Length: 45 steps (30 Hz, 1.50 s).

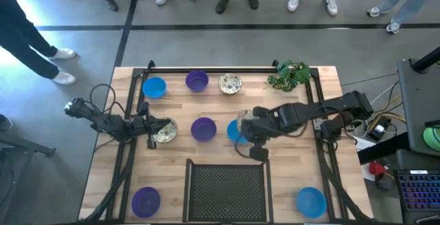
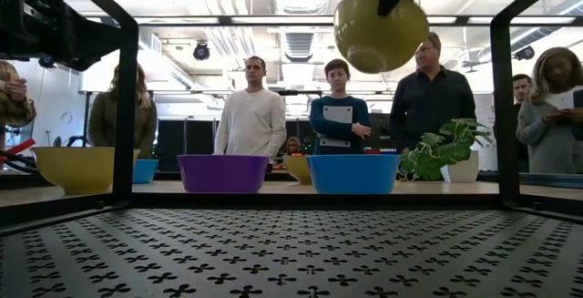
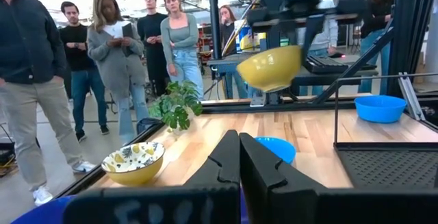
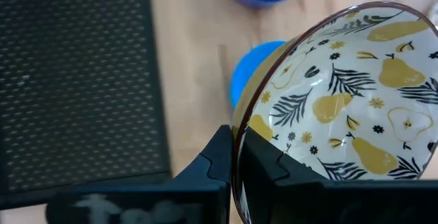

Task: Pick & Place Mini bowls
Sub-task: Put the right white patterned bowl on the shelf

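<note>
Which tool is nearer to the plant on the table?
The right tool. It holds a patterned bowl in the air, a short way from the plant. The left tool is shut, far across the table.

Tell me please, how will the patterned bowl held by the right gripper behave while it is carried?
The patterned bowl looks glazed and rigid, so probably slippery and breakable if dropped. The right gripper pinches only its rim, and it hangs tilted above the table, so it may swing or slip under quick motion.
</note>
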Available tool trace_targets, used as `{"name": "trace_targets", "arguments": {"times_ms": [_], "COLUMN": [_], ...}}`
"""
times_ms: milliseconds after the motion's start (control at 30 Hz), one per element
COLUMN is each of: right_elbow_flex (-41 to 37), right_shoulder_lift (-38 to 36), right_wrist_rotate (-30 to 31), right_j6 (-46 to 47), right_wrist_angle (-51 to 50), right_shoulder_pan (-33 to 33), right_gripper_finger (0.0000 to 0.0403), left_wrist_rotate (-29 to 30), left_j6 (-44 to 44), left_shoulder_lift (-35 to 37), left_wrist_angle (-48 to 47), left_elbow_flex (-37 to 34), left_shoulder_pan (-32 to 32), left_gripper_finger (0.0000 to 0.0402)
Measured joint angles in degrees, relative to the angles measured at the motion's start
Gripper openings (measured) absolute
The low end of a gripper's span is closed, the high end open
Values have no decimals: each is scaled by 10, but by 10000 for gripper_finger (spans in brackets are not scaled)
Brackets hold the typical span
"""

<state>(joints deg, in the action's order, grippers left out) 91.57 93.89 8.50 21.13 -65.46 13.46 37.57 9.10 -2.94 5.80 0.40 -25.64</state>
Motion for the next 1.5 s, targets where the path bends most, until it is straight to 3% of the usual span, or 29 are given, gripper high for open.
{"name": "trace_targets", "arguments": {"times_ms": [700,1200,1500], "right_elbow_flex": [16,128,240], "right_shoulder_lift": [47,176,279], "right_wrist_rotate": [5,5,4], "right_j6": [12,9,8], "right_wrist_angle": [77,15,-83], "right_shoulder_pan": [94,158,186], "right_gripper_finger": [12,12,12], "left_wrist_rotate": [-5,-6,-7], "left_j6": [-13,-7,-7], "left_shoulder_lift": [-2,-3,-3], "left_wrist_angle": [-25,-27,-28], "left_elbow_flex": [0,0,0], "left_shoulder_pan": [0,0,0], "left_gripper_finger": [0,0,0]}}
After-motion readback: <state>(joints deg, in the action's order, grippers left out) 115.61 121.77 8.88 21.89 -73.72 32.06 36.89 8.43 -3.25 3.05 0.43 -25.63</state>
